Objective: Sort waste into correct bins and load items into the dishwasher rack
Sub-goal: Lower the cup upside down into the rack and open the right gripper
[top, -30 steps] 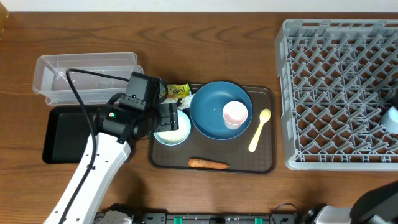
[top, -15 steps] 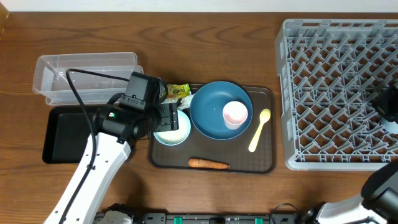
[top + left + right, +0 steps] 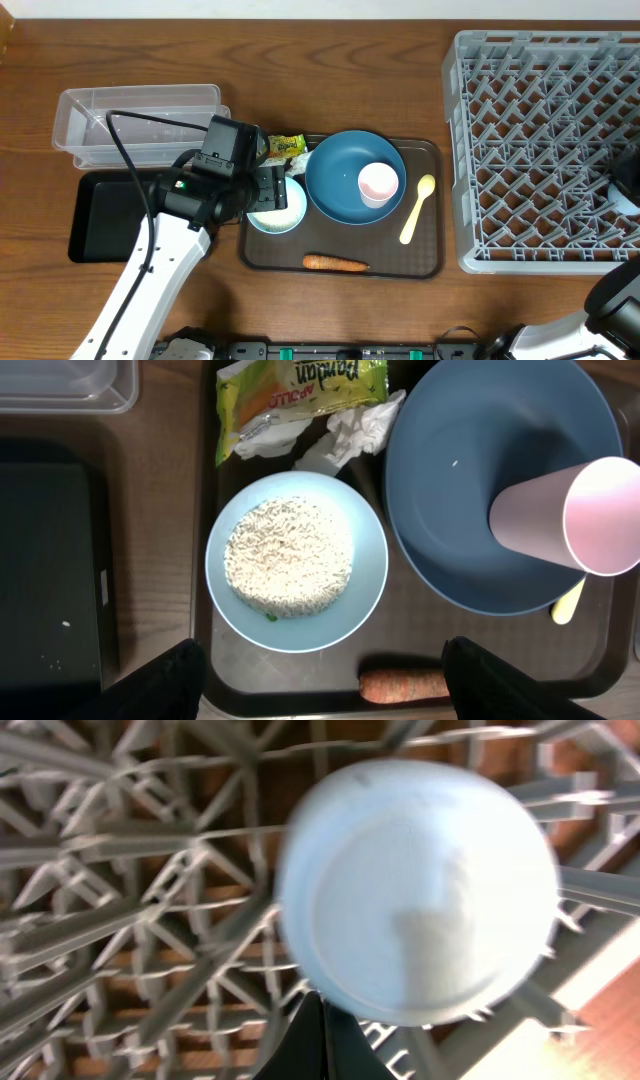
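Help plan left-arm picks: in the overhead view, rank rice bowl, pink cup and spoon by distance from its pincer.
1. Rice bowl, beneath the left pincer.
2. Pink cup, rightward, in the blue bowl.
3. Spoon, farthest right.

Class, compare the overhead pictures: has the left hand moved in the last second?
No. The left hand stays over the small bowl of rice at the brown tray's left end.

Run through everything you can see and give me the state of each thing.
Left gripper: open, empty.
Right gripper: grip hidden.
Pale-blue bowl: upright, full of rice.
Dark-blue bowl: upright, holds pink cup.
Pink cup: upright, empty.
Clear tub: open, empty.
Black tray: one white speck.
Snack wrapper: crumpled.
White paper: crumpled.
Carrot: whole, lying flat.
Light-blue cup: blurred, over the rack.
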`<state>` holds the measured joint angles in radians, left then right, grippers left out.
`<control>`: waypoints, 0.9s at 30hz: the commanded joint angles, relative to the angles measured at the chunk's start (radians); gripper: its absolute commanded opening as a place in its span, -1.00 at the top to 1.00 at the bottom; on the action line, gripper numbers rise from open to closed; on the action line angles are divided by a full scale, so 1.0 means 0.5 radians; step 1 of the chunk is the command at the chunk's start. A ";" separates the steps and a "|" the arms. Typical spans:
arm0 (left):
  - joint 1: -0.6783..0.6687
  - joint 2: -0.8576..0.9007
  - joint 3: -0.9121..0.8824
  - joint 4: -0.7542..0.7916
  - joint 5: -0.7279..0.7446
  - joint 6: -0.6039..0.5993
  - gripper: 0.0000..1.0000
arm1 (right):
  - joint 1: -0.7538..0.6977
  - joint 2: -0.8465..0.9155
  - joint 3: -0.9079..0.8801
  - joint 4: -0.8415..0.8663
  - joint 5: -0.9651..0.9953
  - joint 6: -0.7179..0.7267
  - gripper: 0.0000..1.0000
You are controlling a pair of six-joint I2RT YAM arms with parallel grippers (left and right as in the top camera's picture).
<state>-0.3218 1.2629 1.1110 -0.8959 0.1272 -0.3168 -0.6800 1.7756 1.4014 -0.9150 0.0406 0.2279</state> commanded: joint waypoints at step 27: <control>-0.009 0.104 0.019 0.217 0.098 0.016 -0.58 | 0.681 -0.315 0.088 -0.243 -1.087 -0.542 0.21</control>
<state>-0.3218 1.2831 1.1110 -0.8066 0.1375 -0.3164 -0.4229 1.6535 1.4220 -1.0302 -0.4892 -0.0010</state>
